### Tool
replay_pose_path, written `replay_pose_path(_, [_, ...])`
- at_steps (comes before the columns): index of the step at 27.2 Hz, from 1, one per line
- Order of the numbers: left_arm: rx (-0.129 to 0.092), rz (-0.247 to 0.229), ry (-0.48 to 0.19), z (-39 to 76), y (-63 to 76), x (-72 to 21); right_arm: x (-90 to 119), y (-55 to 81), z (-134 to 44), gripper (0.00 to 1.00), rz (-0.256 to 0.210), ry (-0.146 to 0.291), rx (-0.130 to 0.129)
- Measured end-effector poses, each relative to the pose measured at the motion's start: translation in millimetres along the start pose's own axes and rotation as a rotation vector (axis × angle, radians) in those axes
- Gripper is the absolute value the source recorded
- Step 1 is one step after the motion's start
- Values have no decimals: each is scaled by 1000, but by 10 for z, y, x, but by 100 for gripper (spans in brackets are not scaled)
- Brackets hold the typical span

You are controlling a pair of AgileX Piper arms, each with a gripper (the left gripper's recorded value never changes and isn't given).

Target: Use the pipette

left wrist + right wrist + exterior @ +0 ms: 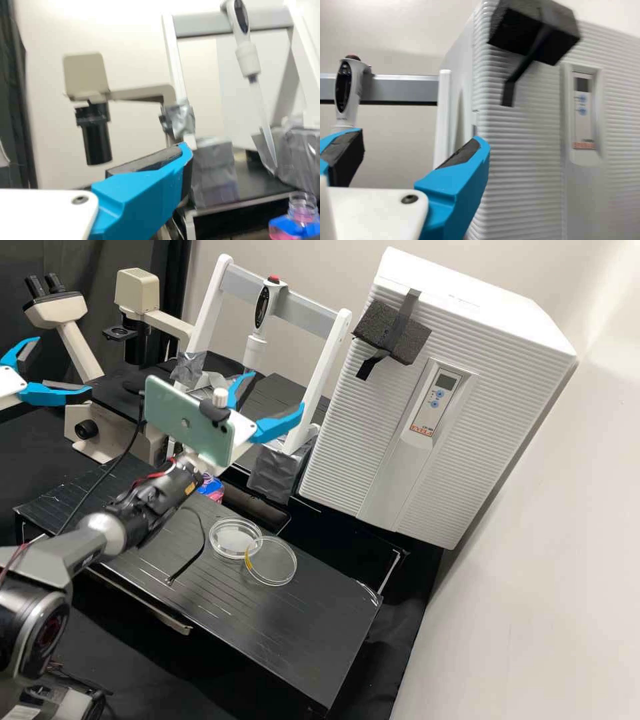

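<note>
A black tabletop (287, 633) runs across the lower middle of the high view, with a white ribbed cabinet (427, 393) at the right and a beige microscope (80, 340) at the upper left. The pipette (261, 310) hangs upright in a white stand (320, 373) at the upper centre. The right claw (277, 392) hovers just below it with its blue fingers apart. The left claw (61, 365), at the left edge, is also spread wide. Two clear dishes (235, 537) lie at the centre, touching each other.
</note>
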Motion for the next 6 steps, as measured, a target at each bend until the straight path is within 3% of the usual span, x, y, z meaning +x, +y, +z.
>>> replay_pose_path(2, [-6,24,0,9,-16,-66,-118,-6,66,100,29,2,11])
replay_pose_path(6, [-33,6,37,-3,-58,-115,-244,-23,146,100,63,12,80])
